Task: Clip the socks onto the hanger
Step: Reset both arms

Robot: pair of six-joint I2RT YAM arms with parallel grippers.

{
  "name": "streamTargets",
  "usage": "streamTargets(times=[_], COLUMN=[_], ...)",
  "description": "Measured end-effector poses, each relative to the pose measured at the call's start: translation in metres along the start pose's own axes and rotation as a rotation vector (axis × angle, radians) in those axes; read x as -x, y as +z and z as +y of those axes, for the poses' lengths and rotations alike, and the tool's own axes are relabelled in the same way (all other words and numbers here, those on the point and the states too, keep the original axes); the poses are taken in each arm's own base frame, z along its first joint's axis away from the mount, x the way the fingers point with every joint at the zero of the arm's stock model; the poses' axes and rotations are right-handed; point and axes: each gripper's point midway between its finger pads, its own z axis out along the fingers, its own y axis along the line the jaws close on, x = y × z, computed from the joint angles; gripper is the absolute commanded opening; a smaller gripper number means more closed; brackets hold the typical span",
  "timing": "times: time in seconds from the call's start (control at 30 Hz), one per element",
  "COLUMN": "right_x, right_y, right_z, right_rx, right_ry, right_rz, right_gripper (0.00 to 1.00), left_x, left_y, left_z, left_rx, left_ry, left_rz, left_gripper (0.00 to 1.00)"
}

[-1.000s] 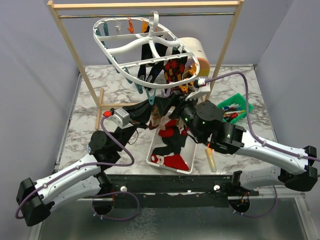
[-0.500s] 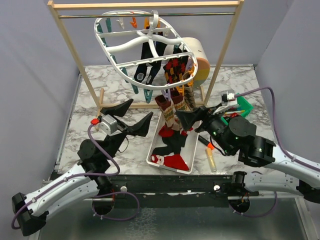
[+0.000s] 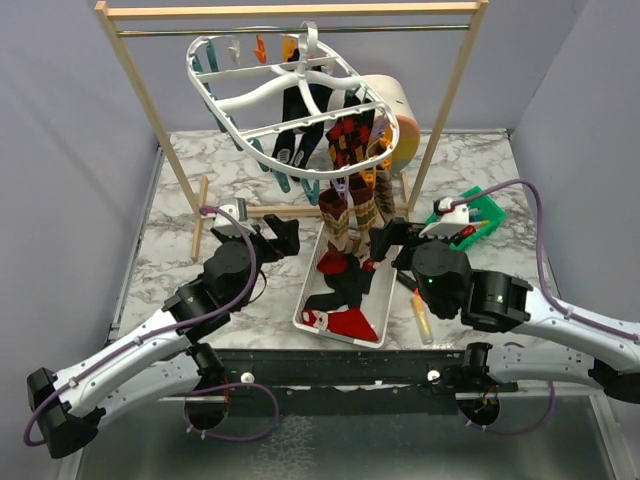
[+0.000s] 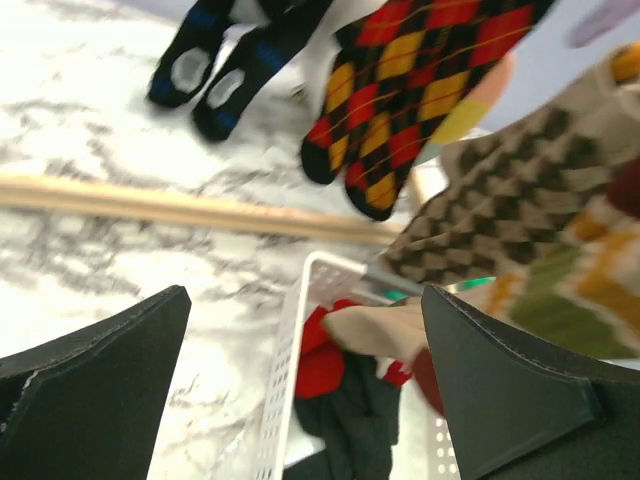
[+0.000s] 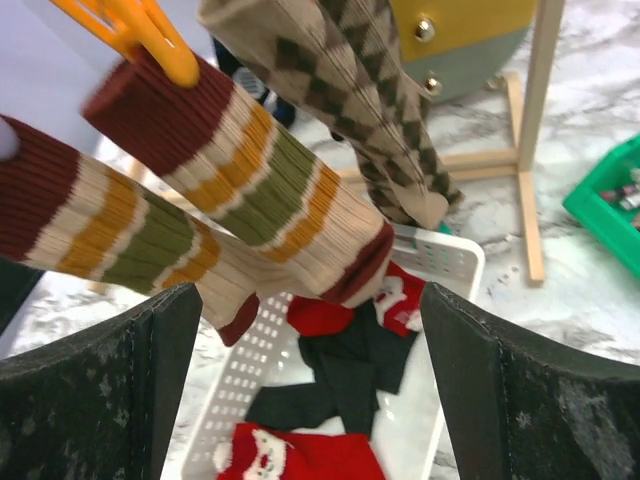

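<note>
Large white plastic oval drying hanger (image 3: 262, 88) with cross ribs, tilted, hooked over the metal rod (image 3: 200, 31) of a pale wooden frame rack (image 3: 140, 90) at the far side of a marbled white table (image 3: 170, 260); small teal, orange and pink clips (image 3: 262, 50) along its rim. Clipped and dangling beneath: a black pair of socks with blue and grey patches (image 4: 222, 95), a pair of red, yellow and black argyle socks (image 4: 400, 95), a brown and tan argyle sock (image 5: 370, 120), and two ribbed striped socks in maroon, cream, green and orange (image 5: 270, 200), one gripped at its cuff by an orange clip (image 5: 140, 30). Lower ends of the striped and brown argyle socks just above a white perforated plastic basket (image 3: 310, 300), with loose red and black socks (image 5: 340, 390), some white-accented, heaped inside. Left gripper (image 3: 283, 238) near the basket's far left corner, fingers spread wide, nothing between them; right gripper (image 3: 383, 245) just right of the hanging striped socks, likewise spread and empty. Behind the hanger, a cream, yellow and teal cylinder (image 3: 390, 98), partly covered by frame and socks. At far right, a green plastic tray (image 3: 492, 215), contents too small to name. Clips of most hung socks cut off in both wrist views; left wrist view blurred; number of socks in the basket not clear.
</note>
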Motion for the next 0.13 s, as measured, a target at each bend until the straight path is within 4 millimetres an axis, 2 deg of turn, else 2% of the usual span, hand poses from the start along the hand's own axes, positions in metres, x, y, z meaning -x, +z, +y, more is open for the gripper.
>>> streamTargets(times=[0.07,0.13], right_x=[-0.010,-0.016], right_y=[0.003,0.003], right_z=[-0.006,-0.010], right_rx=[-0.029,-0.042], right_ry=[-0.027,-0.039], right_rz=[0.015,0.021], right_gripper=[0.97,0.98], left_x=[-0.016,-0.022], left_y=[0.001,-0.001], left_z=[0.017,0.027], left_rx=[0.090,0.144], left_ry=[-0.021,-0.031], left_rz=[0.041,0.055], left_gripper=[0.99,0.99])
